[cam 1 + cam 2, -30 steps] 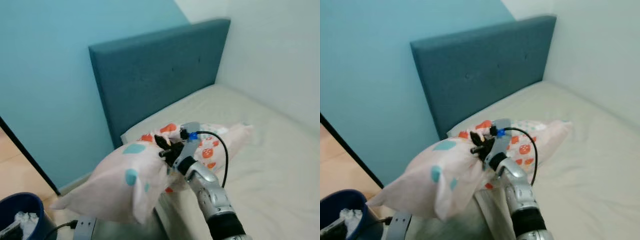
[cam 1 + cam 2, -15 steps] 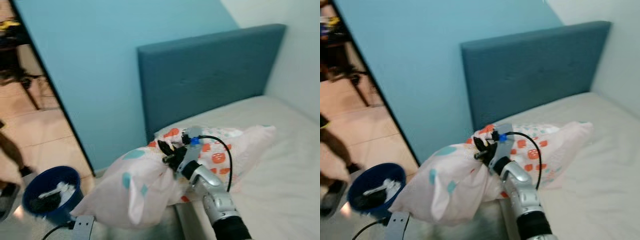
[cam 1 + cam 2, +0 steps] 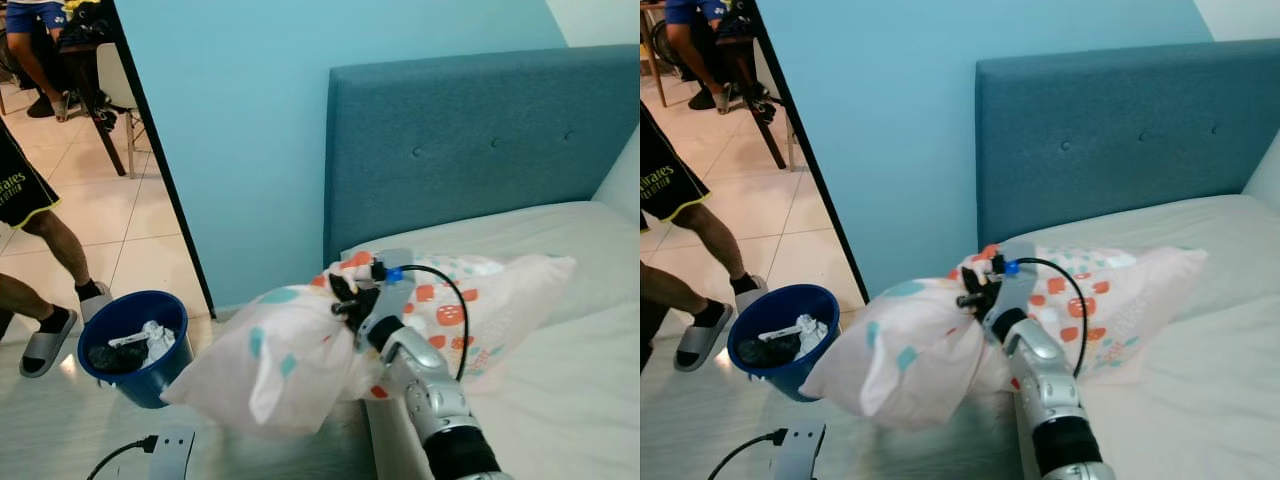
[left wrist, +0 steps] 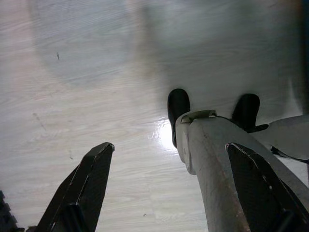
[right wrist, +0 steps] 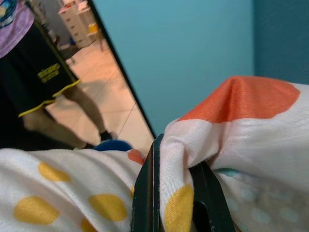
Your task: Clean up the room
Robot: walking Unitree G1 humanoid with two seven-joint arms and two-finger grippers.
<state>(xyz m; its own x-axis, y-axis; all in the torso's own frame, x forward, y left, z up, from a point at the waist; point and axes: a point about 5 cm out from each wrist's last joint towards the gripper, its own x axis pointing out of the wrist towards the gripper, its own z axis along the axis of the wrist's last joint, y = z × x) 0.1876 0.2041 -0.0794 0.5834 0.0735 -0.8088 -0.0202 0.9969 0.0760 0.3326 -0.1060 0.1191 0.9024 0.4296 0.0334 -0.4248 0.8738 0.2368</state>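
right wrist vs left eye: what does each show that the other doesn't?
Right wrist: the grip close up, black jaws pinching a fold of the pillow, with yellow dots on its fabric. Left eye: the headboard, mattress, blue bin on the floor, the right gripper and arm. Both: the pillow, the light blue wall, a person's legs past the doorway.

The person (image 3: pixel 30 250) is cut off at the edge; the bucket's (image 3: pixel 135 345) contents perhaps rags.
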